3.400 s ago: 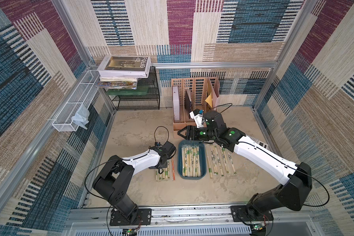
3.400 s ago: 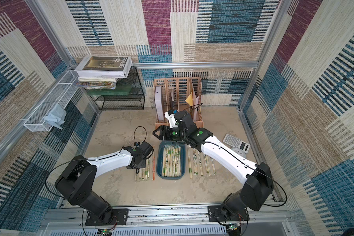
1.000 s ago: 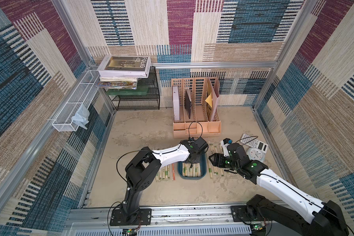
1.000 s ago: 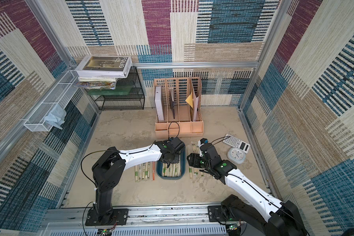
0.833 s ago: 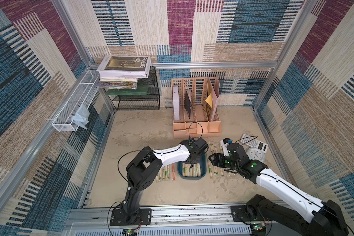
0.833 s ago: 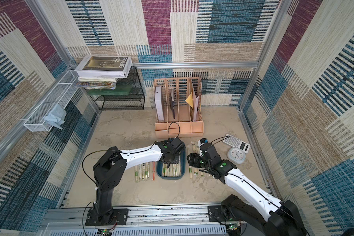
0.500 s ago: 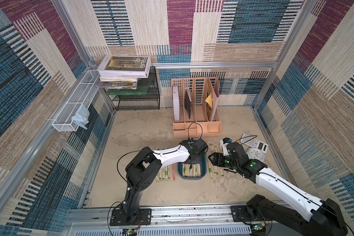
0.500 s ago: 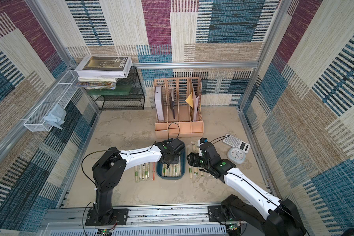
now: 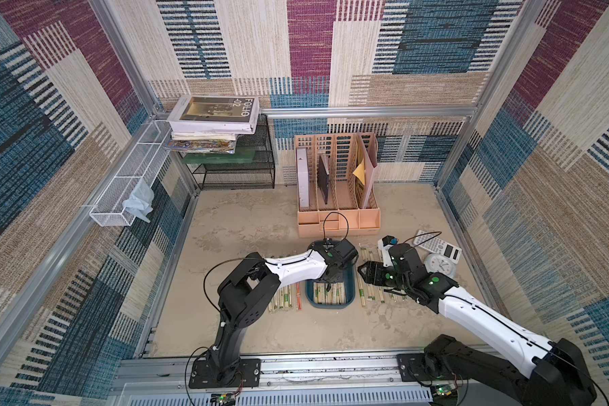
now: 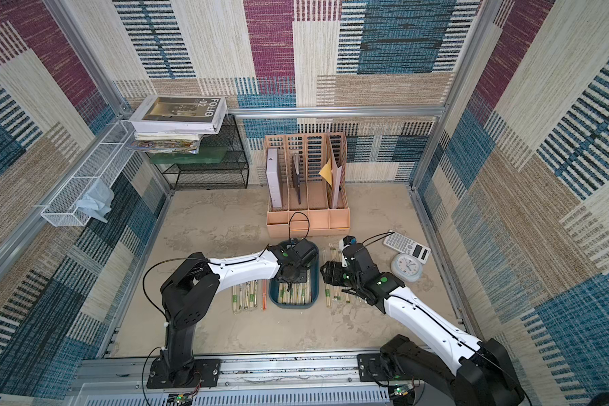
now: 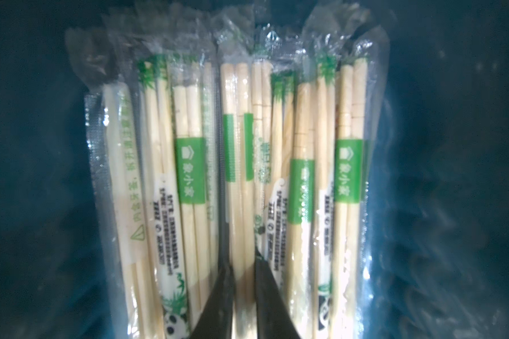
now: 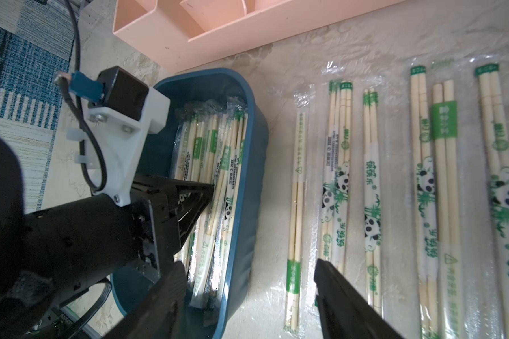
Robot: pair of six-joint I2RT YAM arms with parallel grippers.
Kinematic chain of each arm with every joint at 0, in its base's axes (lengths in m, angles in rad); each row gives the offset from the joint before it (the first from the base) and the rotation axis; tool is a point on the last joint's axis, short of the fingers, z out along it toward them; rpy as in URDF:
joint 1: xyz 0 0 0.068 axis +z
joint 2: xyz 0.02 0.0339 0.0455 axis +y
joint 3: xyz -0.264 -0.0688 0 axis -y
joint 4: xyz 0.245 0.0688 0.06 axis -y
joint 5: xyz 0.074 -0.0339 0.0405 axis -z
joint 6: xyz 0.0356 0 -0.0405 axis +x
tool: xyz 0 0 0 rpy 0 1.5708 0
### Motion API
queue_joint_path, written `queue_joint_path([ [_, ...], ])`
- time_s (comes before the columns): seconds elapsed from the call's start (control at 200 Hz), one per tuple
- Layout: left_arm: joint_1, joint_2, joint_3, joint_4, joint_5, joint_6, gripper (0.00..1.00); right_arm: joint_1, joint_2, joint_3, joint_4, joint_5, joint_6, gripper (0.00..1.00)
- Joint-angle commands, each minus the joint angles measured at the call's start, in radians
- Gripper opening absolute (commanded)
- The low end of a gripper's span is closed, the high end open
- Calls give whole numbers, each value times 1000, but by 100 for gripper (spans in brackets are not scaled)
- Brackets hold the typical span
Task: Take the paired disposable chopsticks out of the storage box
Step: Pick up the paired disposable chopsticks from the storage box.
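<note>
In the lower middle of both top views, the teal box (image 9: 329,305) sits on the sandy table (image 9: 261,228), just in front of a peach file organizer (image 9: 338,221). The box holds a bundle of wrapped chopsticks (image 11: 185,176) lying lengthwise: pale bamboo in clear sleeves, with green bands and panda prints.

The left gripper (image 9: 327,283) reaches down into the box from the left of the frame. In the left wrist view its two dark fingers (image 11: 218,293) stand close together at the lower centre. They stand on either side of one wrapped pair, and the gripper is closing on chopsticks that sit among the rest of the bundle inside the box.

The right gripper (image 9: 362,275) hovers just right of the box, above the table. In the right wrist view its jaws stand wide apart, with the box wall, the table and a loose wrapped pair between them.

Loose pairs (image 12: 373,190) lie in a row on the table right of the box. A few more lie left of it, among them an orange-red pair (image 9: 298,297). A calculator (image 9: 436,246) and a round clock (image 9: 440,265) lie further right, near the right arm.
</note>
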Motion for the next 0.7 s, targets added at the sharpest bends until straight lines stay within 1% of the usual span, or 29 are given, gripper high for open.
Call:
queue_joint_path([
  [0.0, 2, -6, 4, -14, 10, 11, 12, -1, 1, 10, 5, 4, -10, 73],
  [0.511, 3, -127, 3, -44, -23, 37, 10, 3, 10, 22, 10, -26, -11, 73],
  [0.691, 12, -181, -16, -59, -54, 53, 7, 40, 25, 39, 11, -32, -12, 73],
])
